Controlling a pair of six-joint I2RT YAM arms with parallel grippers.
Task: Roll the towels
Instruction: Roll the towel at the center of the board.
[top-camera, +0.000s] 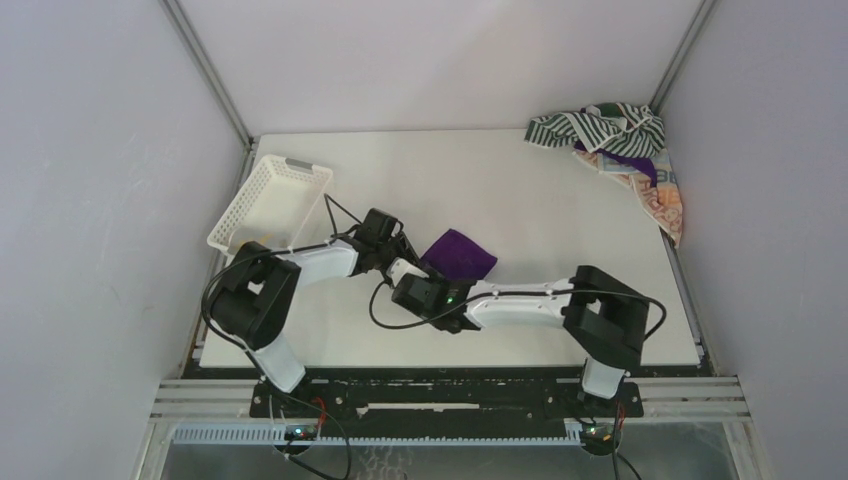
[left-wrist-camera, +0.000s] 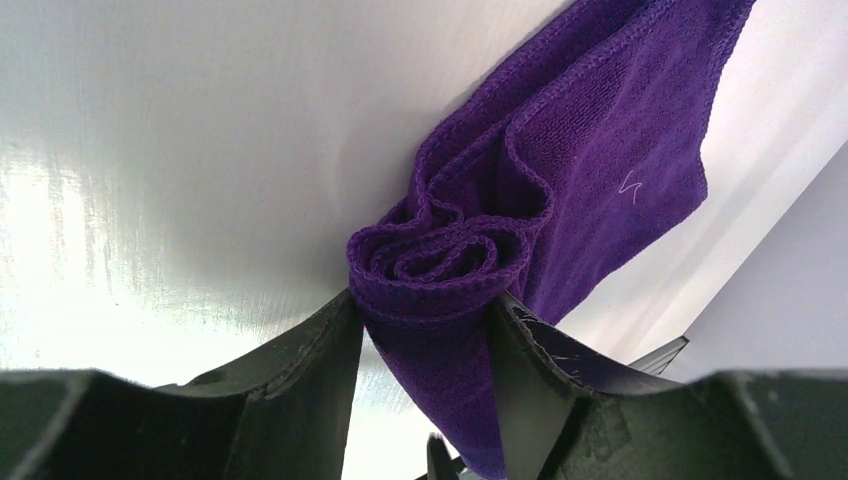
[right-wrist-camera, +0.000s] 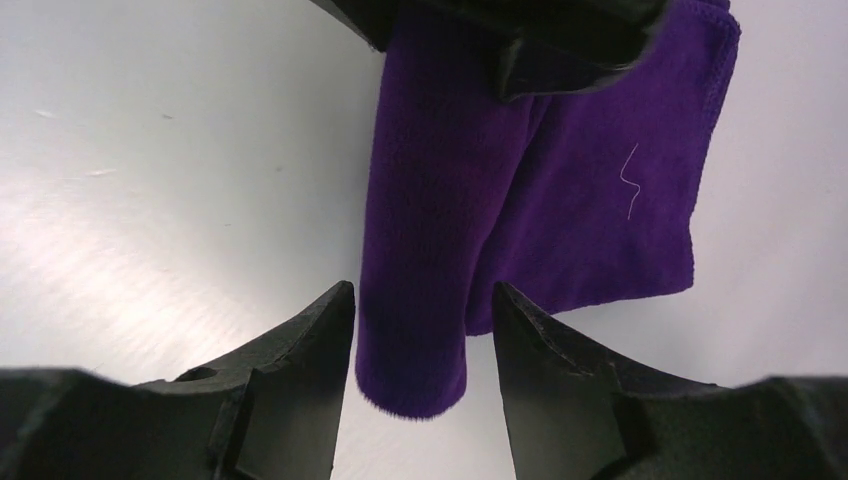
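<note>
Room: pale grey wall panels (top-camera: 100, 200) close the bench in on three sides, with metal posts in the far corners.
Surface: flat white table (top-camera: 520, 190), smooth and glossy in both wrist views. I judge it slippery, so cloth will slide rather than turn unless I press it down.
Basket: white plastic lattice basket (top-camera: 268, 200) at the far left edge, well apart from the work.
Heap: green-and-white striped towel (top-camera: 585, 125) and orange patterned towel (top-camera: 665, 200), crumpled together in the far right corner, neither of them rolled.
Work piece: solid purple towel (top-camera: 458, 255) of soft terry, mid-table, just ahead of both my wrists. It is partly rolled: a loose, wavy spiral shows at one end, and a flat tail lies out beside the roll.
Left gripper (left-wrist-camera: 425, 310): half closed, fingers pressed on both sides of the roll at its spiral end, so it has hold of the purple towel.
Right gripper (right-wrist-camera: 420, 295): jaws apart, straddling the roll's other end with a gap on one side, holding nothing.
Step (judged): carrying the roll on over the flat tail, about halfway through this towel.
Method: open the left gripper first, then close the right on its end and work the roll with it alone, the hands taking turns. Keep light downward pressure and draw the roll toward the tail so each wrap lies snug.
Risk: the spiral is slack. Uneven turning would cone it, and letting go early would let it spring open.
</note>
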